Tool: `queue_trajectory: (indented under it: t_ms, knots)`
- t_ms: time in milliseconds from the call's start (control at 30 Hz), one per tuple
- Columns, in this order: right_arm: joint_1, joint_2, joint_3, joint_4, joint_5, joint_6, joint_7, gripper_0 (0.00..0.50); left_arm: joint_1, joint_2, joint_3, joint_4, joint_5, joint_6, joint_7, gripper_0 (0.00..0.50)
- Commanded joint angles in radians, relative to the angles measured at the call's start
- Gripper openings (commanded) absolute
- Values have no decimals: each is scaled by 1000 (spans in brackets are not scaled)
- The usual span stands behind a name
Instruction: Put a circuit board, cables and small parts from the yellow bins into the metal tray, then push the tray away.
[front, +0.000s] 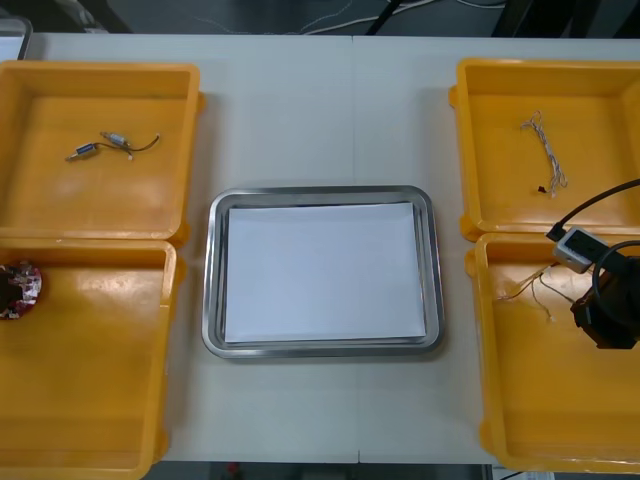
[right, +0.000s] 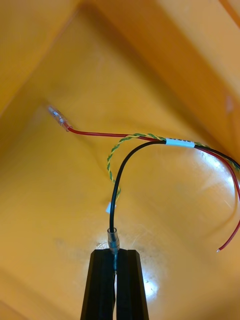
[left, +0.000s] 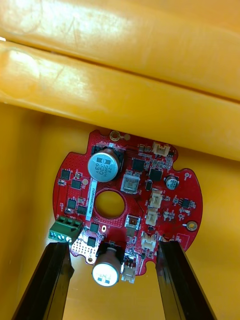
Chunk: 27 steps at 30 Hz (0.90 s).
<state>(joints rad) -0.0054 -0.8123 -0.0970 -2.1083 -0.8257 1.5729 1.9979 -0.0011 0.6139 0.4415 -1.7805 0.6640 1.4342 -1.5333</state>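
Cable (right: 111, 210) pinched by right pincer (right: 115, 256); left pincer (left: 114, 246) straddles circuit board (left: 75, 190).

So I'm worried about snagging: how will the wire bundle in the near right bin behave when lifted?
Probably floppy: the right gripper pinches the black wire's tip, and the wire bundle lies in loose curves, so it should dangle. Likely light: thin strands. The red lead's free end may drag on the yellow bin. The left gripper, open, straddles the circuit board.

Tray (front: 323, 193) centred; circuit board (front: 20, 289) in near-left bin (front: 90, 400), small metal parts (front: 85, 152) in far-left bin (front: 100, 205), cable bundle (front: 540, 290) in near-right bin (front: 540, 400).
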Motion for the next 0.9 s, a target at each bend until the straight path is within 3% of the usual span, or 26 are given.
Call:
queue_trajectory:
  t_ms: [33,333,900]
  knots:
    - [62,12,-73,-48,-27,13,15,0,47,-13,11,-5,25,-28,-50,500]
    - [157,13,-168,-88,-56,38,16,0,76,-13,25,-7,52,-35,-70,500]
    - [364,13,-282,-185,-104,19,7,0,81,-19,11,-5,19,-63,-47,485]
